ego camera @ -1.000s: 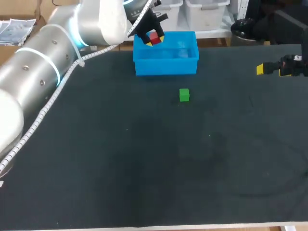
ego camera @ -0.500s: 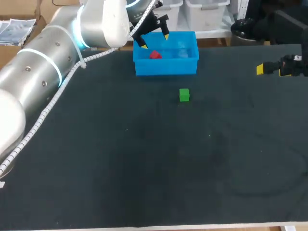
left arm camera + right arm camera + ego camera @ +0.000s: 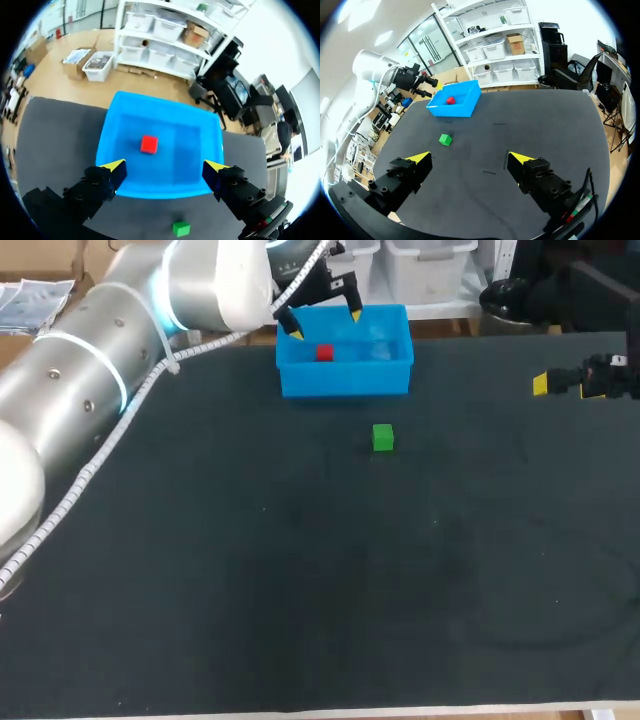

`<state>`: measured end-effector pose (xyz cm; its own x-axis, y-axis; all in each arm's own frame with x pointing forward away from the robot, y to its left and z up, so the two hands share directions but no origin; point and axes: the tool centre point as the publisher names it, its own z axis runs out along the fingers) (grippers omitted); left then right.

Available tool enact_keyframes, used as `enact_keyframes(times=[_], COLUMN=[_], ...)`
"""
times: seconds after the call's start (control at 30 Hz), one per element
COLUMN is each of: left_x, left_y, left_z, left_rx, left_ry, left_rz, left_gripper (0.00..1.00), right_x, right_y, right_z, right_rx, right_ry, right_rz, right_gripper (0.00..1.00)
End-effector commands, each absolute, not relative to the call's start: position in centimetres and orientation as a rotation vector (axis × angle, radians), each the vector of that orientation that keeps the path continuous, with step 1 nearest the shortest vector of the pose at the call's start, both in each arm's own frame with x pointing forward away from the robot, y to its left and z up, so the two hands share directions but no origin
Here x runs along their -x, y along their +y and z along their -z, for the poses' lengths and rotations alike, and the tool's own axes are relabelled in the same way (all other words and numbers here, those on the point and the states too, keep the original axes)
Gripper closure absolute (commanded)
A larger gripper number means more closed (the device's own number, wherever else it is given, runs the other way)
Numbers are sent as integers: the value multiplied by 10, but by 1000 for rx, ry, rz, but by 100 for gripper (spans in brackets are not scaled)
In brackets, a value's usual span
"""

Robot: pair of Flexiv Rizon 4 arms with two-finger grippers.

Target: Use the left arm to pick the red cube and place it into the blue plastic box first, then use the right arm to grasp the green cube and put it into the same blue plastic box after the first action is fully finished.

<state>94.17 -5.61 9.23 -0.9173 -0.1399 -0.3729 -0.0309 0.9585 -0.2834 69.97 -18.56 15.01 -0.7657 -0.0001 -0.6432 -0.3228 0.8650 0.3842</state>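
Note:
The red cube (image 3: pixel 324 353) lies loose on the floor of the blue plastic box (image 3: pixel 345 375) at the table's far edge. My left gripper (image 3: pixel 321 323) hovers open above the box, its yellow tips apart and empty. In the left wrist view the red cube (image 3: pixel 149 144) sits in the box (image 3: pixel 160 177) ahead of the open left gripper (image 3: pixel 165 167). The green cube (image 3: pixel 383 437) rests on the mat in front of the box, also seen as the green cube (image 3: pixel 445 139). My right gripper (image 3: pixel 570 383) stays open at the right edge, far from both cubes.
The dark mat (image 3: pixel 320 580) covers the table. The left arm (image 3: pixel 90 380) stretches from the middle of the left edge to the box. In the right wrist view the box (image 3: pixel 454 105) and the left arm (image 3: pixel 375 75) lie far ahead of the right gripper (image 3: pixel 470 159).
My left gripper opened and let go of the red cube, which dropped into the blue box. The gripper then rose a little. The right arm stayed still.

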Motion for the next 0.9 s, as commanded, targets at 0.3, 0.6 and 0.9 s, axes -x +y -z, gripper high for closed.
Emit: enact_keyframes(times=[0.3,0.6,0.9], left_x=[-897,-854,-825], left_y=[-41,-33,-23], left_z=[-103,-102,-101], left_rx=[7,-40,-70], left_ry=[2774,2822,2842], left_rz=[403,426,436], left_gripper=[0,0,0], right_x=[-700,-700,-700], right_y=[-186,-186,-186], right_z=[-150,-150,-150], right_rx=[232,232,232], right_ry=[2373,2373,2373], right_rz=[-637,-637,-637], right_gripper=[0,0,0])
